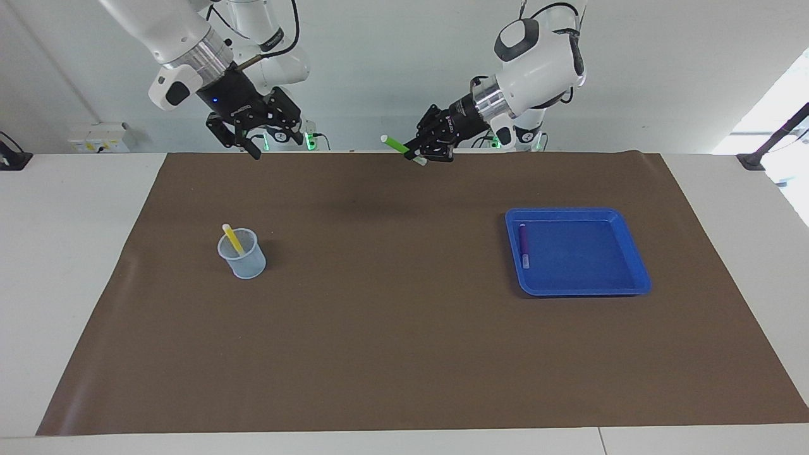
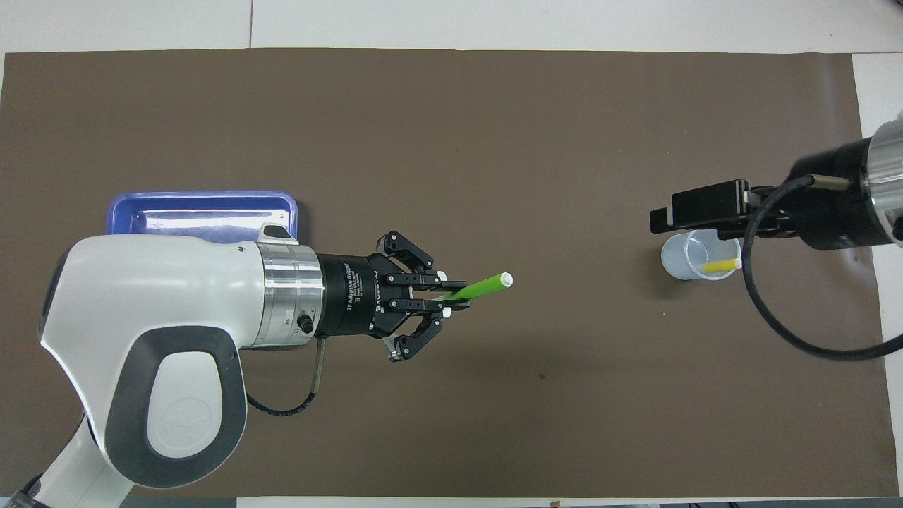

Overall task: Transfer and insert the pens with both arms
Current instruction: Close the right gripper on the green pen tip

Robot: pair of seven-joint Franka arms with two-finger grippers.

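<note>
Over the brown mat (image 1: 404,354), near the middle of the surface, the left gripper (image 1: 414,153) hangs in the air with its fingertips pinched on the green pen (image 1: 397,146), which sticks out tilted upward toward the right arm's end, pale tip leading. The right gripper (image 1: 253,140) is also raised, above the mat near the clear cup, with its fingers spread and nothing between them. The clear cup (image 1: 243,253) stands on the mat with the yellow pen (image 1: 232,239) leaning inside it. Toward the left arm's end sits the blue tray (image 1: 632,253), and the purple pen (image 1: 524,244) lies flat in it along one wall.
</note>
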